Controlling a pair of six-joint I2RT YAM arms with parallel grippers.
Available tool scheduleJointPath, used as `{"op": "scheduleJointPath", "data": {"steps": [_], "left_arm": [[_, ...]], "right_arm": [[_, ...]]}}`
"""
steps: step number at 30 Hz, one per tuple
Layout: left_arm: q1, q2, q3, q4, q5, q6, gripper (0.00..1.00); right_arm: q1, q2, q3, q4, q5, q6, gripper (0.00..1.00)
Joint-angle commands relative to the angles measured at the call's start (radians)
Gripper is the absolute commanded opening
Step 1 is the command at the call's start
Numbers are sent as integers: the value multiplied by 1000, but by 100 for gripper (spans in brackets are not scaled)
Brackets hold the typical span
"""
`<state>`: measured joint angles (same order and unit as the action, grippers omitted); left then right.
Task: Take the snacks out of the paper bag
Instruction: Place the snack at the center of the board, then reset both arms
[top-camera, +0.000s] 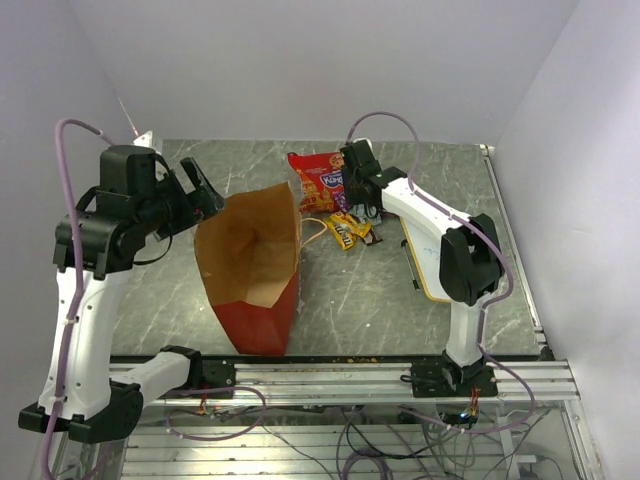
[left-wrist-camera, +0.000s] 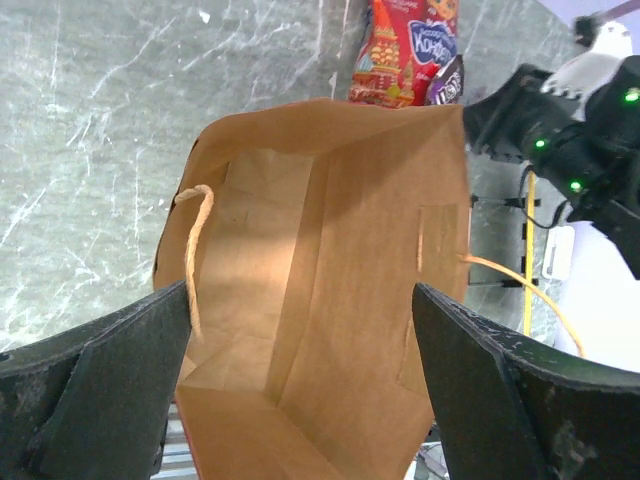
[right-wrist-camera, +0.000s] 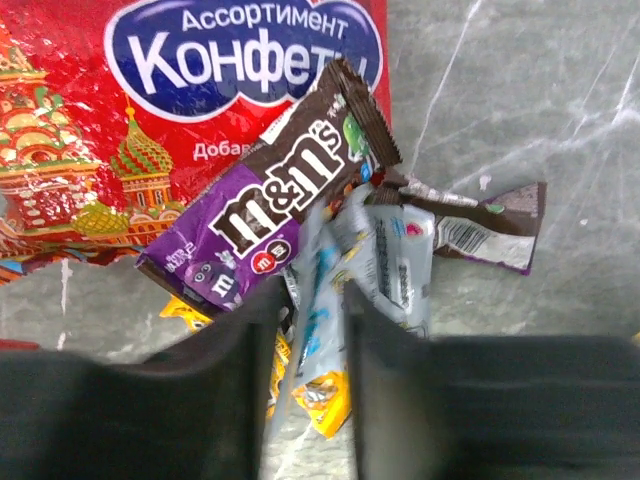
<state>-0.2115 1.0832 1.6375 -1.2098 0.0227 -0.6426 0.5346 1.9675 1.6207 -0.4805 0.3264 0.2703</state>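
Evidently the snacks (top-camera: 335, 200) lie heaped on the table (top-camera: 400, 300) at upper centre, just right of the paper bag (top-camera: 250, 260), which looks empty. The right jaws are opening around a silvery wrapper (right-wrist-camera: 320, 310); it is best let go gently onto the heap. The left jaws stand wide apart astride the bag's mouth, gripping nothing.

Seen from the right wrist, the red packet (right-wrist-camera: 150, 120) runs off the top and left edges. The yellow packet (right-wrist-camera: 185, 310) is mostly hidden behind the blurred right jaws. The print on the silver wrapper (right-wrist-camera: 316, 300) between them cannot be read. In the left wrist view, the lower edge cuts off the bag (left-wrist-camera: 330, 280).
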Motion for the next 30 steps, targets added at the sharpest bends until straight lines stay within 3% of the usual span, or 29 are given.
{"op": "scheduleJointPath", "data": {"steps": [1,6,10,17,23,30], "left_arm": [[9,14,114,-71,-23,37,99],[9,57,248,-136,-37,97,100],[9,85,338,-183,-85,134,99],[9,78,393,-114,-76,165,100],[9,48,457,28,-13,164,99],[10,-51,470,150,47,117,99]], "right_arm": [[8,-12,34,-57,8,35,51],[10,-145,-34,-35,-27,31,98],[10,-255,45,-187,-80,-17,100],[12,-665,-78,-182,-143,-6,100],[12,-865,128,-347,-136,-16,100],[12,-885,395,-529,-43,106,100]]}}
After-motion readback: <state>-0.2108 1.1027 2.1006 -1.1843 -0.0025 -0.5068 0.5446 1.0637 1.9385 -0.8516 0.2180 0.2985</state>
